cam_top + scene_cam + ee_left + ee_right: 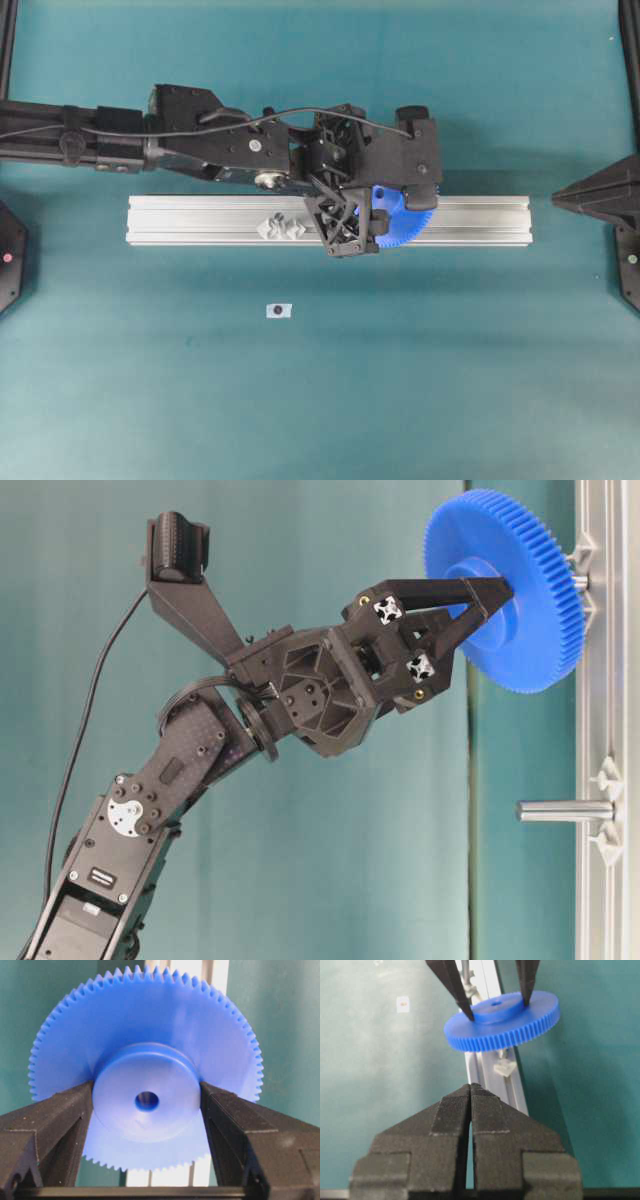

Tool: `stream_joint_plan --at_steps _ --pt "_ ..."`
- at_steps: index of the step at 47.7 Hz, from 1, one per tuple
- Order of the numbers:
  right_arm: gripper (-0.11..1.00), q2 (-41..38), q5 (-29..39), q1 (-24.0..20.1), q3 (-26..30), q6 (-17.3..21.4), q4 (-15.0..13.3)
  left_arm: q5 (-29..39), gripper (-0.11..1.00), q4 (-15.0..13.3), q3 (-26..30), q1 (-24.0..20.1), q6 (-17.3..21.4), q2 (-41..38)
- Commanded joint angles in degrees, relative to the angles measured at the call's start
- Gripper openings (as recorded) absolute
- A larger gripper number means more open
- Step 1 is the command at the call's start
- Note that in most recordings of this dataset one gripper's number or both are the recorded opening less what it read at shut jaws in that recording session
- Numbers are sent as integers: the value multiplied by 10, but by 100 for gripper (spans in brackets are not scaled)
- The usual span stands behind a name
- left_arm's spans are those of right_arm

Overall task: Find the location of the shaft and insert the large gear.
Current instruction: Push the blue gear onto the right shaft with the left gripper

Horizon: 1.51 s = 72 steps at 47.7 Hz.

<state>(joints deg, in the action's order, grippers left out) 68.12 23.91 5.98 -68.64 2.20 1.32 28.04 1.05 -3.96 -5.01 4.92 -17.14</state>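
Table-level exterior view shows the left gripper (480, 605) with its fingers (437, 592) clamped on the hub of the large gear (510, 590), held over the shaft (579, 581). Grasp is done; seating remains, I judge. The right gripper (470, 1091) is closed, empty.

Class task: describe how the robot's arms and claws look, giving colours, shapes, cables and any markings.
Both are matt black. The left claw has two tapering fingers on a latticed body with silver screws; a thin black cable loops along its arm. The right claw has chunky, wedge-shaped, finely ribbed fingers.
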Motion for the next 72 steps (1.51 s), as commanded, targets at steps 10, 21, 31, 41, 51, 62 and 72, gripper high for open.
stream_joint_plan --at_steps 10,21,31,41,51,62,72 --pt "2 -4 -5 2 5 5 1 -10 72 2 54 3 5 -6" --pt "2 -4 -6 1 5 5 1 -9 72 2 55 -2 7 -14" --pt "2 -4 -6 1 5 5 1 -5 72 2 44 -18 9 -13" --pt "2 -4 -6 1 5 5 1 -7 72 2 39 -38 10 -18" --pt "2 -4 -6 1 5 5 1 0 72 2 28 -39 10 -18" --pt "2 -4 -11 1 5 5 1 18 72 2 12 -39 10 -6" --pt "2 -4 -11 2 5 5 1 57 72 2 7 -39 11 11"
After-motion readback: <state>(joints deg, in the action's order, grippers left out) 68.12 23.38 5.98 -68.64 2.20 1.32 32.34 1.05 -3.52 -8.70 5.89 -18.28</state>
